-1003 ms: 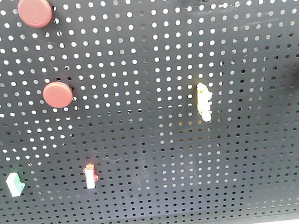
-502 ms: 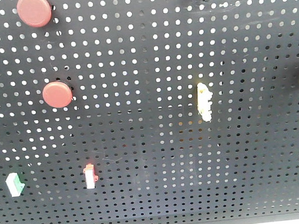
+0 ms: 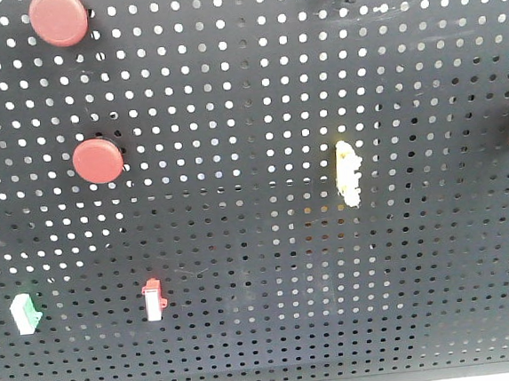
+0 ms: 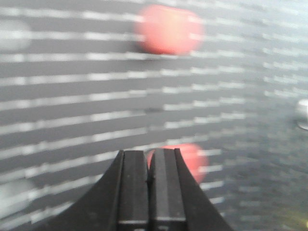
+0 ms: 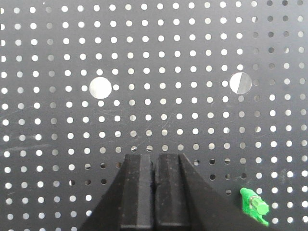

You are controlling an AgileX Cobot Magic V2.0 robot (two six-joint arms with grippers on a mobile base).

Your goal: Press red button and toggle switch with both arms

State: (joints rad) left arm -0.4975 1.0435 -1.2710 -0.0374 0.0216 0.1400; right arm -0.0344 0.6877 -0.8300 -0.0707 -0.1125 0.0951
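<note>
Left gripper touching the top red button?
Apart. The front view shows the top red button with its face bare and no gripper near it. The left gripper, shut, appears only in its own blurred wrist view.

Front view sharp, evenly lit; pegboard holes glow from backlight. Left wrist view heavily smeared: holes turn into horizontal streaks, only the left gripper is crisp. Right wrist view sharp, dark pegboard, bright holes.

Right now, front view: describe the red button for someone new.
On the black pegboard, look at the top left corner. The red button is the round flat cap there, slightly larger than the brighter red cap below it.
</note>
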